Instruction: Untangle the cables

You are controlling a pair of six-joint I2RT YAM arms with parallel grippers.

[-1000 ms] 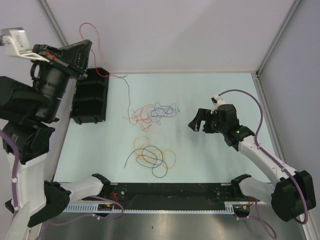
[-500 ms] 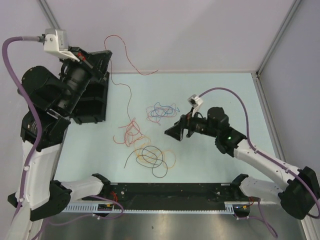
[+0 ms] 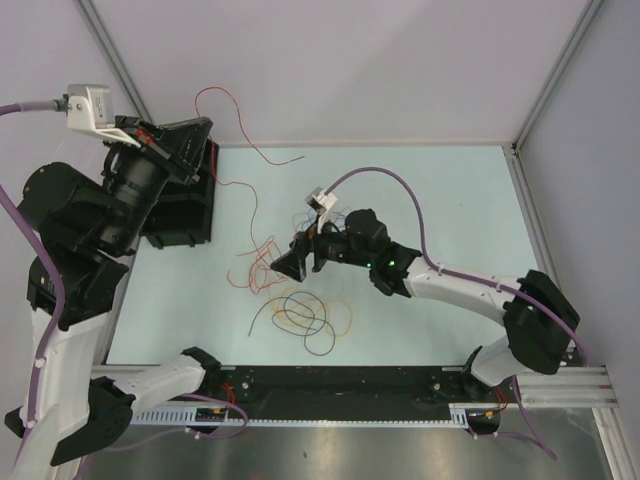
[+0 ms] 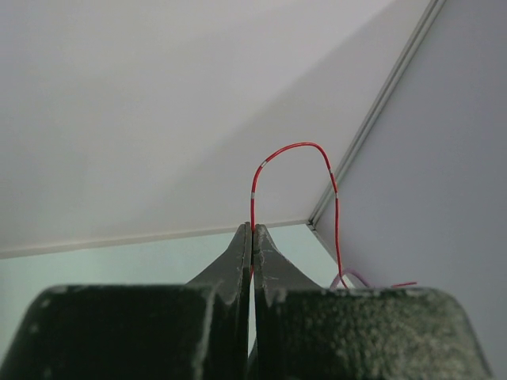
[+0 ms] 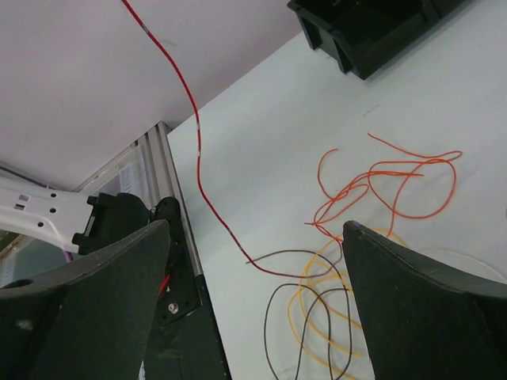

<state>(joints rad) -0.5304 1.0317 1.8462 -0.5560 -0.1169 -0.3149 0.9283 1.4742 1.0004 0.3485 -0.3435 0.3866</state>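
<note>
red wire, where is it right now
In the top view it is at the far left: the red wire is pinched in the shut left gripper above the black bin; the rest loops up, then hangs toward the table.

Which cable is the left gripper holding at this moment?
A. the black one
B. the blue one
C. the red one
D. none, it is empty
C: in the left wrist view the left gripper is shut on the red cable, which arcs up from between its closed fingertips.
</note>
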